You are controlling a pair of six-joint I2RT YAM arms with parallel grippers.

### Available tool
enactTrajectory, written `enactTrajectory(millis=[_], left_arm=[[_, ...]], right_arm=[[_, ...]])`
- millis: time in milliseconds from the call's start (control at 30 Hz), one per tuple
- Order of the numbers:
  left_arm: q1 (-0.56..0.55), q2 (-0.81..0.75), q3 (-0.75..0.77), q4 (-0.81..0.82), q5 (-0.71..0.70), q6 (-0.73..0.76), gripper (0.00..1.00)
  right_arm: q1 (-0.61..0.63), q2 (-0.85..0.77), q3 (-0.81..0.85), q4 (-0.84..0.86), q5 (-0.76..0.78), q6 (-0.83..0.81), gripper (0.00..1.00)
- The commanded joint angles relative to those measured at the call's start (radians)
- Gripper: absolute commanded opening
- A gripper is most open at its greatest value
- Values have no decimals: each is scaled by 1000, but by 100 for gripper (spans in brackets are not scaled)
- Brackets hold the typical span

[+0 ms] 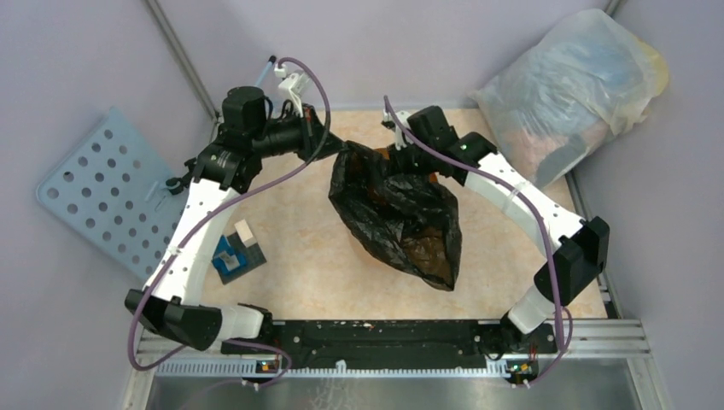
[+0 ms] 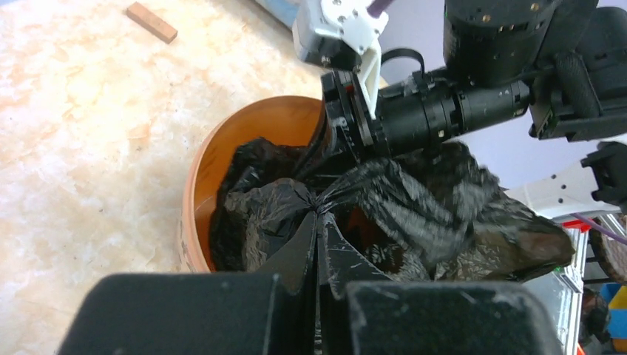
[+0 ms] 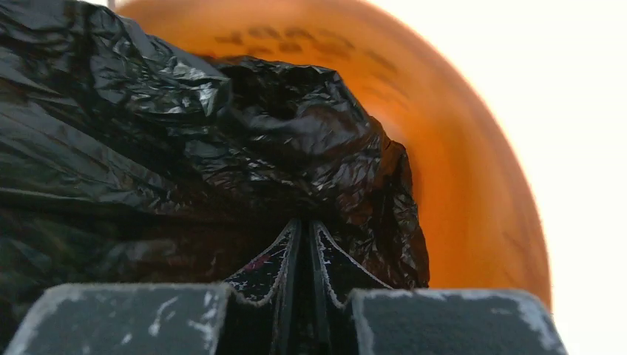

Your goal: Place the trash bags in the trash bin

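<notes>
The left wrist view shows the orange bucket with its rim and inner wall exposed. Part of the black trash bag is tucked inside and the rest spills over the rim. From above, the bag covers the bucket almost completely at mid-table, and only a brownish tint shows through the plastic. The left gripper pinches a gathered fold, jaws nearly together. The right gripper likewise clamps the glossy, crinkled film.
</notes>
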Motion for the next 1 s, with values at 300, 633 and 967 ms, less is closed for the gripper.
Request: enactTrajectory(millis=[300, 633, 967], left_arm=[[4, 216, 163, 26, -43, 31, 0], [10, 303, 245, -26, -98, 66, 0], [18, 321, 282, -59, -124, 89, 0]], right_arm=[[-84, -43, 306, -133, 175, -46, 37], [22, -328, 126, -74, 26, -127, 84], [394, -258, 141, -226, 582, -162, 87]])
